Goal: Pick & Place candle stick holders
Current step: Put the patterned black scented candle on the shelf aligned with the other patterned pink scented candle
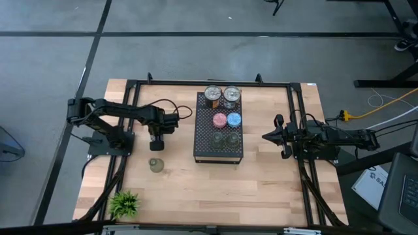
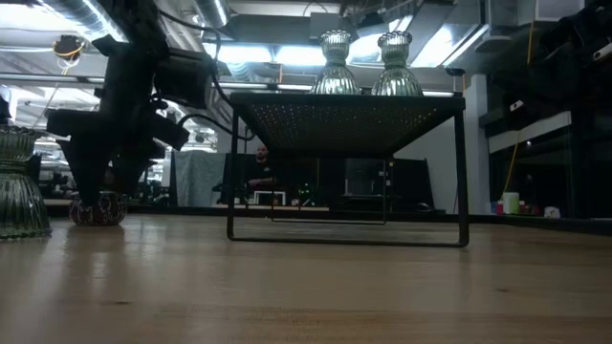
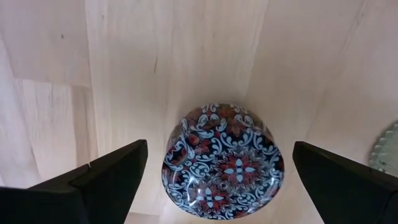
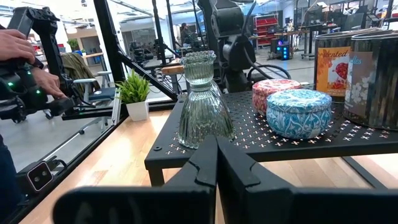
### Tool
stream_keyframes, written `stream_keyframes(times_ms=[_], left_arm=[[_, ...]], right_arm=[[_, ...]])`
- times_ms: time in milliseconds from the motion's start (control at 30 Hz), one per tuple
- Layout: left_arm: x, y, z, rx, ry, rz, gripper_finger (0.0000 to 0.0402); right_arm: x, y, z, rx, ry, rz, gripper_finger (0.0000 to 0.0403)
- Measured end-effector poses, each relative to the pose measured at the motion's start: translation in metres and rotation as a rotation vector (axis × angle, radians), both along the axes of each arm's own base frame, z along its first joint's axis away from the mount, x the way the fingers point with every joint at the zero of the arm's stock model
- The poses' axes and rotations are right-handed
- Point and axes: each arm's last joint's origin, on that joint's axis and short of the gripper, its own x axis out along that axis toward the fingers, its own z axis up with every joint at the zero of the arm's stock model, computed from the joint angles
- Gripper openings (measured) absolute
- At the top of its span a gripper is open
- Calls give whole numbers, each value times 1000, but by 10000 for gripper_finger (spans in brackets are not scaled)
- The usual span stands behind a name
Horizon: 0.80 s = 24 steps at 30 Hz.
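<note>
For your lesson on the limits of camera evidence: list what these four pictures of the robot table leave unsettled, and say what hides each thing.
- High view: the patterned holder is hidden under the left gripper.
- Left wrist view: the glass holder is cut off by the picture's edge; only a sliver shows.
- Low view: the pink holder and blue holder are hidden by the black tray.
- High view: the two clear holders on the tray are too faint to make out.

Light wood worktop [image 1: 261,186] carries a black perforated tray [image 1: 203,147] on legs, a patterned holder [image 1: 156,145], a clear glass holder [image 1: 156,165] near it, a small green plant [image 1: 125,203] at one corner.
</note>
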Motion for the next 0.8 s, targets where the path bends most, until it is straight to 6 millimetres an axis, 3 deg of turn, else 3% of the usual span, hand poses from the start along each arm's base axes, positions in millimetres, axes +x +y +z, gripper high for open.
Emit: stream_keyframes(times_ms=[800], left_arm=[[1,5,-7,-11,42,-10,400]], right_arm=[[0,0,0,0,0,0,5]])
